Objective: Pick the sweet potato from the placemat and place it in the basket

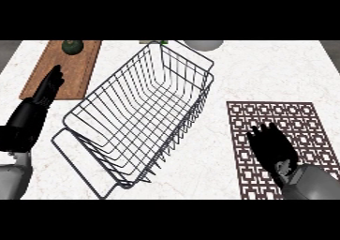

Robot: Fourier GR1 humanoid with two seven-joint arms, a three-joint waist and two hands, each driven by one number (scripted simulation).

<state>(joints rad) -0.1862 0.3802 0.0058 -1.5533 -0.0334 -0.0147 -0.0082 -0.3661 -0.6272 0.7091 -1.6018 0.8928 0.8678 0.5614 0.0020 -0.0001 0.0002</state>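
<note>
Wire basket [141, 119] lies mid-frame on the table [269, 70], nothing inside. Right hand [272, 145] covers the placemat [283, 117] lower right, fingers curled downward; sweet potato hidden from view. Left hand [44, 93] rests open at left.

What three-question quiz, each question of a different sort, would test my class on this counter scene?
1. True or false: a sweet potato shows inside the grey wire basket.
2. Fill in: the dark green round object lies on the brown wooden ___.
3. The right hand is over: A the wooden board; B the brown patterned placemat; C the wire basket.

Key
1. False: only wires and the counter beneath show there.
2. Board, at the far left.
3. B.
</note>
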